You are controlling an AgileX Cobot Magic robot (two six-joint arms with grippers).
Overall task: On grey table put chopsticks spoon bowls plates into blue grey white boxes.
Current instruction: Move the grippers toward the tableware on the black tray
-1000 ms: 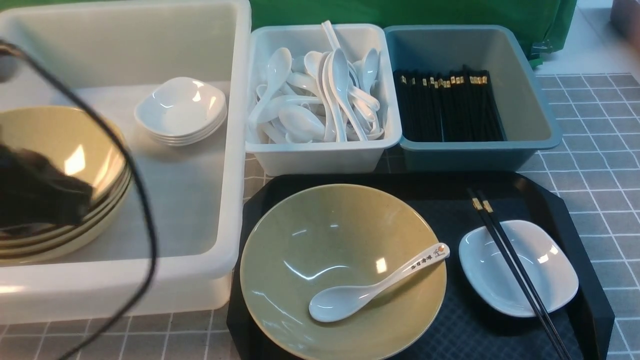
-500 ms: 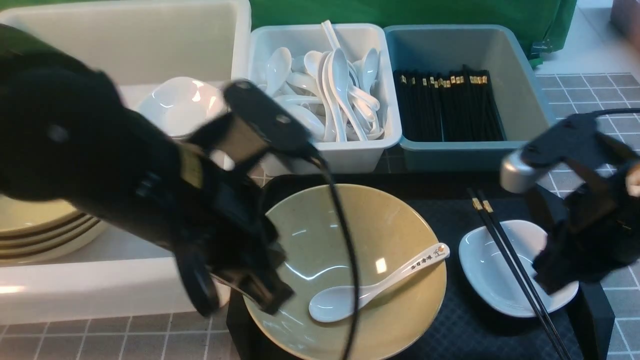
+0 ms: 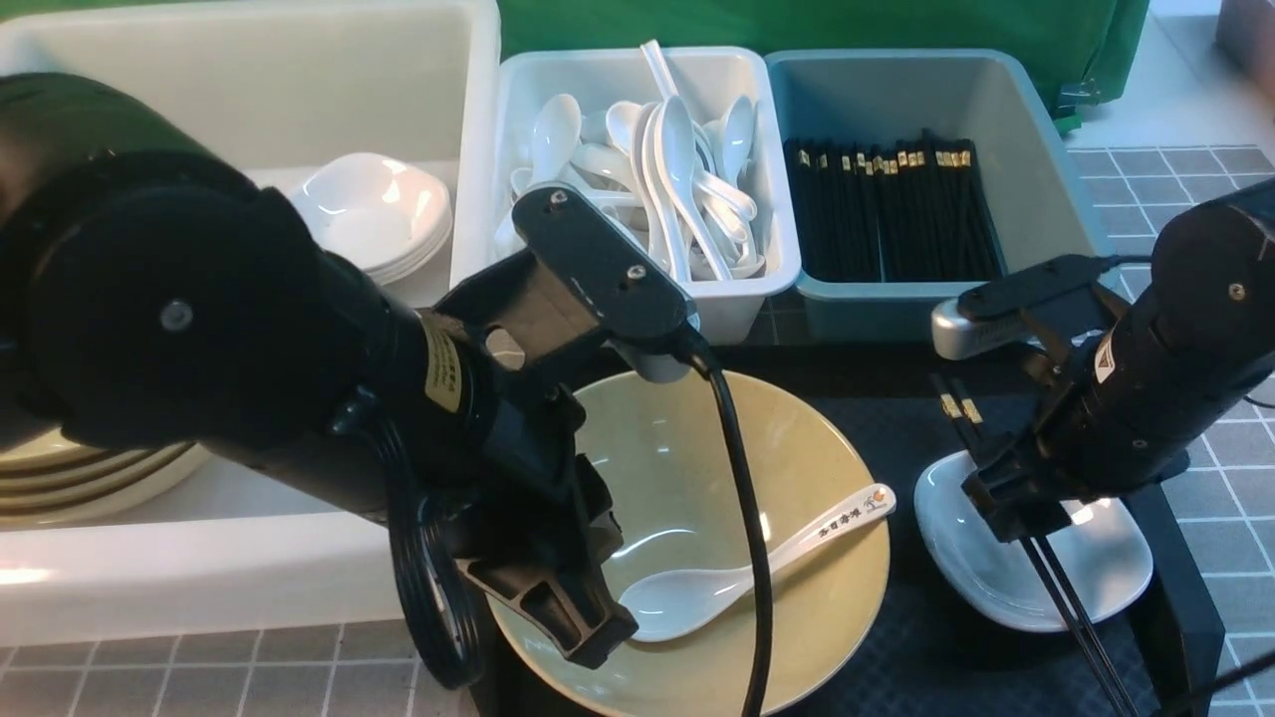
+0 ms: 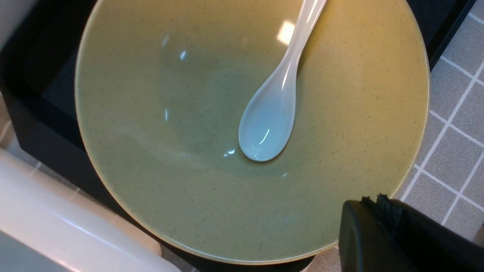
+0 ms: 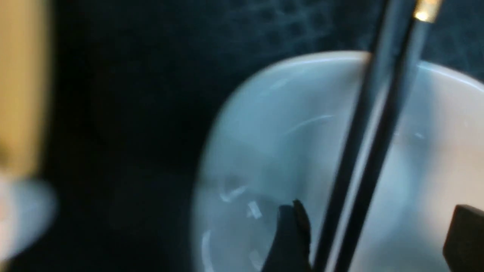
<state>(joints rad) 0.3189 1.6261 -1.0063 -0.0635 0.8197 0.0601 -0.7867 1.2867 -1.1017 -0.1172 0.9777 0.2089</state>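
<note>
An olive-yellow bowl sits on the black tray with a white spoon lying inside it. My left gripper hangs shut over the bowl's near rim, holding nothing; in the left wrist view its closed tips are apart from the spoon. To the right, a white plate carries black chopsticks across it. My right gripper stands open just above that plate, and the chopsticks run between its fingers, nearer one of them.
A large white box on the left holds stacked bowls and white plates. Behind the black tray, a pale box holds spoons and a blue box holds chopsticks. The grey table lies to the right.
My left arm swung from over the large white box to the bowl on the tray. The right arm came in from the right, moved over the plate, and its gripper opened.
</note>
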